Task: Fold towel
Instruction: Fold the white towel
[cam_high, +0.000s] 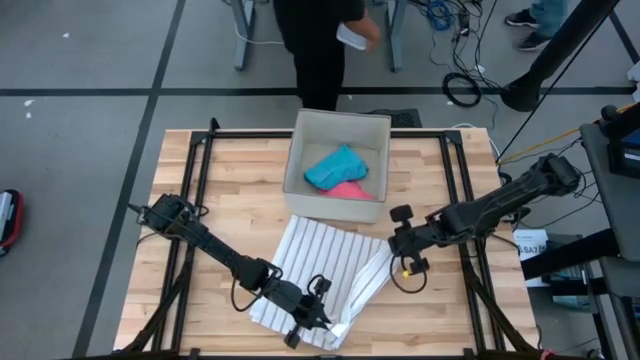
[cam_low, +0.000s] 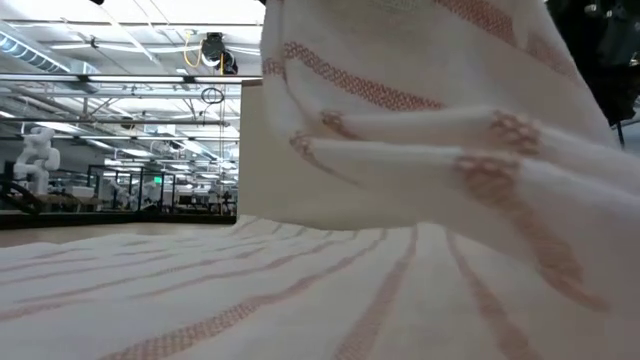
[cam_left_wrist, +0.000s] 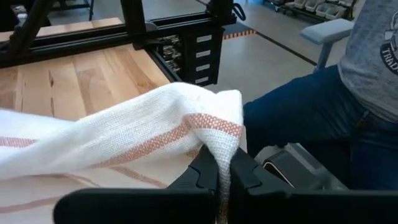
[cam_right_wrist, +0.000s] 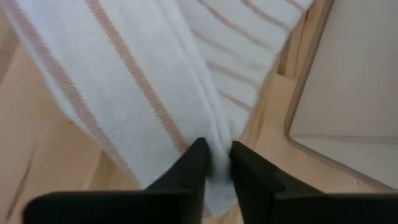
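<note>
The white towel with thin reddish stripes (cam_high: 320, 265) lies spread on the wooden table, its right edge raised into a narrow band between my two grippers. My left gripper (cam_high: 318, 318) is at the towel's near right corner, shut on it. My right gripper (cam_high: 400, 252) is at the far right corner, shut on it too. In the low view the towel (cam_low: 430, 150) hangs close in front of the camera and fills most of the picture, its lower part (cam_low: 200, 290) flat on the table. My left gripper pinches the towel's near right corner (cam_left_wrist: 219, 142) between its two fingers (cam_left_wrist: 205, 177). The cloth is bunched into a fold there, drapes over the fingertips and is raised off the table. My right gripper pinches the towel's far right corner (cam_right_wrist: 211, 144) between its two fingers (cam_right_wrist: 194, 163), coming from above. The cloth gathers into pleats at the fingertips and spreads away from them toward the table.
A shallow beige box (cam_high: 312, 128) with a blue cloth (cam_high: 335, 165) and a pink cloth (cam_high: 352, 190) stands just beyond the towel's far edge. Black frame rails (cam_high: 195, 190) run along the table's sides. A person in jeans (cam_left_wrist: 311, 124) sits off the table's near edge; another stands beyond the far edge (cam_high: 315, 50).
</note>
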